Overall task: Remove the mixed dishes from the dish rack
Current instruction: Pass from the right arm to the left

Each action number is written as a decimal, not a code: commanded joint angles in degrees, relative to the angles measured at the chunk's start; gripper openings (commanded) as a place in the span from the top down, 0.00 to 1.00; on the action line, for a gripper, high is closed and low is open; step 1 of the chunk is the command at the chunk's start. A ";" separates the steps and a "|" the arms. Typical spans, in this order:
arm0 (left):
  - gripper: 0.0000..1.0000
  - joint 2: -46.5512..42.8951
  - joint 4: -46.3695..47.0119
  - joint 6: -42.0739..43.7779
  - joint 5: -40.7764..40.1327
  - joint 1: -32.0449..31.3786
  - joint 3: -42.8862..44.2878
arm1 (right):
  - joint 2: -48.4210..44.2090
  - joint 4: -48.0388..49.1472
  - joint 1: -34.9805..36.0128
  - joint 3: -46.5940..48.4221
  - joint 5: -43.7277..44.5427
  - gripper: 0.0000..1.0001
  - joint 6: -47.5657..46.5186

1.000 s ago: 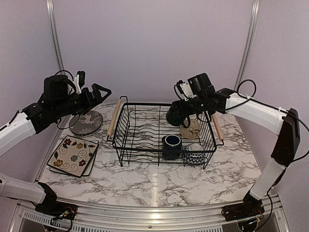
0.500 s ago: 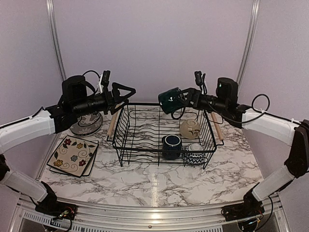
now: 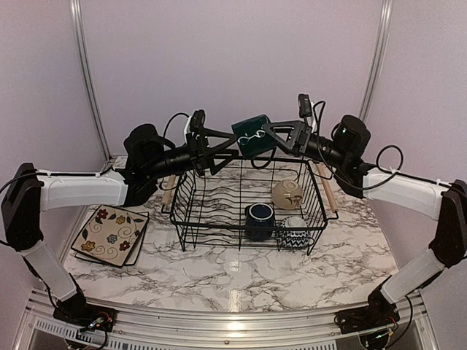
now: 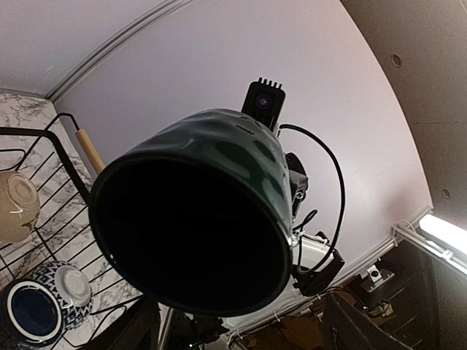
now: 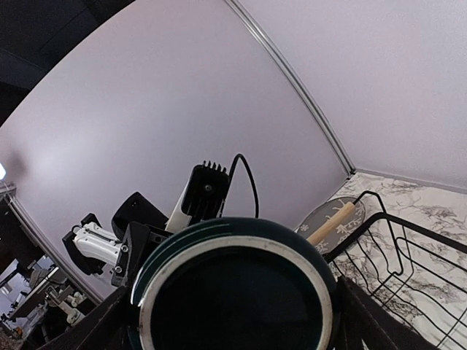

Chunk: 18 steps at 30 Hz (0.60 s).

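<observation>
My right gripper [image 3: 268, 137] is clamped on a dark mug [image 3: 252, 136], holding it on its side in the air above the far edge of the dish rack [image 3: 182, 213] — base toward my right wrist camera, mouth toward my left one. My left gripper [image 3: 232, 146] is spread wide at the mug's mouth end; I cannot tell whether its fingers touch it. In the rack's right half sit 3 pieces — a second mug [image 3: 259, 219], a beige bowl [image 3: 287, 194], a blue-and-white bowl [image 3: 294, 233] — and floral plates [image 3: 111, 235] lie on the table [image 3: 241, 277] left of it.
</observation>
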 commanded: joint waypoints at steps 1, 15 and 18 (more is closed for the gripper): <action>0.23 2.61 13.99 -6.45 3.17 -0.76 2.97 | 0.29 6.38 1.34 1.12 -1.20 0.76 1.25; 0.64 4.92 12.77 -6.16 0.93 -1.04 4.82 | 1.73 7.03 3.59 1.21 -1.34 0.78 0.76; 0.79 5.58 13.23 -6.57 0.86 -0.98 5.27 | 2.01 7.03 3.78 1.37 -1.64 0.78 0.48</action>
